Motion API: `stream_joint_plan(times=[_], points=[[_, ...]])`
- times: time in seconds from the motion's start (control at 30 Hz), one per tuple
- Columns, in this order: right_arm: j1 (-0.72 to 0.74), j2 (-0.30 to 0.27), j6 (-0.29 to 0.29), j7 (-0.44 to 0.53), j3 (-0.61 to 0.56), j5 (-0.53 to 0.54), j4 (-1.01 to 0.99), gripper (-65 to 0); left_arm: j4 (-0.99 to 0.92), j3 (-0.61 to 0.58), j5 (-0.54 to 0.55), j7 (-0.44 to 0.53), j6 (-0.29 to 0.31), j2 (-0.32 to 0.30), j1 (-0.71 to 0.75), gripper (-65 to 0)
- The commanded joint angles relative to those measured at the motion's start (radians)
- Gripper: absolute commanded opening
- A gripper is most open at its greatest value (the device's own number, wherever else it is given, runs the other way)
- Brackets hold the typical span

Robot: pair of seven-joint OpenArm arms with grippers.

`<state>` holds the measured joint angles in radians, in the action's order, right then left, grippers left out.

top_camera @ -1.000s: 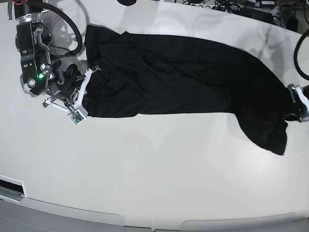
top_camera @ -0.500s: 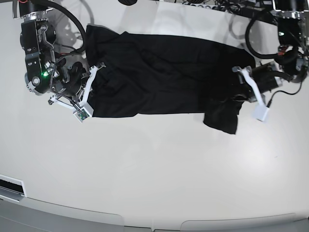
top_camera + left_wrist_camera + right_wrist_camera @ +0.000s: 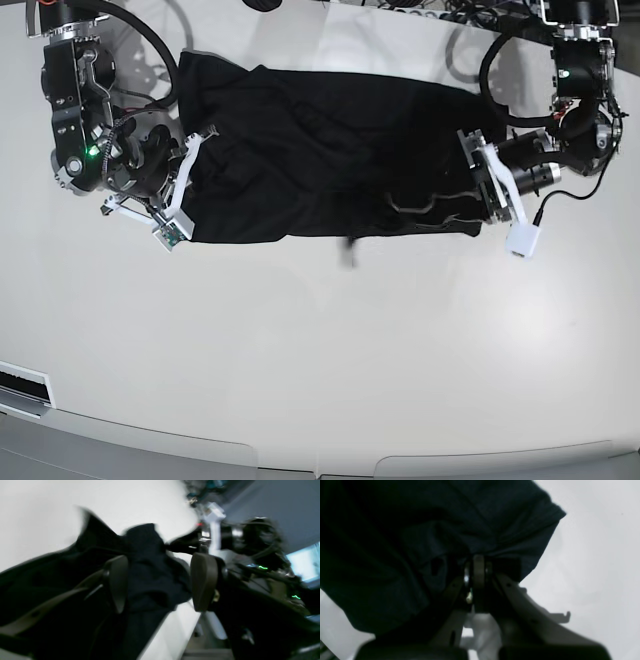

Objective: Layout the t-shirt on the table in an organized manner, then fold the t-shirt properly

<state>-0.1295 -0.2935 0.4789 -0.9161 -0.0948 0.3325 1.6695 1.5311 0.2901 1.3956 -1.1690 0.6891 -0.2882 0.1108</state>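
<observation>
The black t-shirt [image 3: 320, 150] lies as a wide crumpled band across the far half of the white table [image 3: 350, 350]. At its left end my right gripper [image 3: 200, 140] is shut on the fabric; the right wrist view shows the closed fingertips [image 3: 477, 565] pinching a bunch of t-shirt [image 3: 420, 517]. My left gripper [image 3: 478, 172] is at the shirt's right end. In the blurred left wrist view it [image 3: 160, 582] stands open, with loose t-shirt [image 3: 150, 562] lying between the two dark pads [image 3: 203, 580].
Cables [image 3: 480, 15] are piled along the table's far edge at the top right. A dark slot [image 3: 20, 385] sits at the front left edge. The table's curved front edge [image 3: 320, 462] runs along the bottom. White tabletop [image 3: 350, 330] lies in front of the shirt.
My left arm carried the shirt's right end leftward, over the body, and its jaws have opened off the fabric. The shirt now spans a shorter width. The right gripper has hardly moved.
</observation>
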Motion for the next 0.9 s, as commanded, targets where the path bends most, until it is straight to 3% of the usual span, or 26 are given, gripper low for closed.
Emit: stream_joint_plan(times=[0.0,0.03,0.1,0.13,0.3,0.5,0.53,0.63,0.67,0.73,0.8,0.87], points=[[0.014,-0.008,0.004,0.016,0.006,0.011,0.014,-65.0,0.016,0.006,0.054,0.000,0.009,-0.014,-0.010,-29.9],[0.014,-0.008,0.004,0.016,0.006,0.011,0.014,-65.0,0.016,0.006,0.063,-0.008,0.009,-0.014,-0.012,-37.8],[0.024,-0.008,0.013,0.015,0.006,0.011,0.014,-65.0,0.016,0.011,0.061,-0.008,0.009,-0.014,-0.012,-62.8],[0.031,-0.008,0.016,0.014,0.006,0.011,0.014,-65.0,0.016,0.014,0.061,-0.008,0.009,-0.014,-0.012,-65.0],[0.070,-0.008,0.006,0.010,0.006,0.019,0.019,-56.2,0.016,0.077,0.055,-0.008,0.009,-0.014,-0.011,-65.0],[0.119,-0.008,-0.006,-0.023,0.006,0.117,0.019,-51.1,0.016,0.312,0.042,-0.007,0.009,-0.017,-0.024,-65.0],[0.123,-0.008,-0.003,-0.023,0.006,0.121,0.019,-51.1,0.016,0.343,0.019,-0.007,0.009,-0.020,-0.025,-62.7],[0.127,-0.008,0.026,-0.024,0.006,0.143,0.019,-51.1,0.016,0.380,-0.073,-0.005,0.009,-0.043,-0.024,-45.0],[0.127,-0.008,0.035,-0.024,0.006,0.150,0.019,-51.1,0.016,0.380,-0.107,0.005,0.009,-0.051,-0.024,-46.8],[0.129,-0.008,0.054,-0.045,0.006,0.177,0.019,-51.3,0.016,0.373,-0.196,0.027,0.009,-0.070,-0.023,-64.6],[0.131,-0.008,0.050,-0.100,0.006,0.188,0.019,-51.3,0.016,0.368,-0.296,0.074,0.009,-0.089,-0.019,-65.0],[0.136,-0.009,-0.010,-0.167,0.014,0.163,0.019,-51.3,0.016,0.365,-0.383,0.129,-0.018,-0.108,-0.019,-65.0]])
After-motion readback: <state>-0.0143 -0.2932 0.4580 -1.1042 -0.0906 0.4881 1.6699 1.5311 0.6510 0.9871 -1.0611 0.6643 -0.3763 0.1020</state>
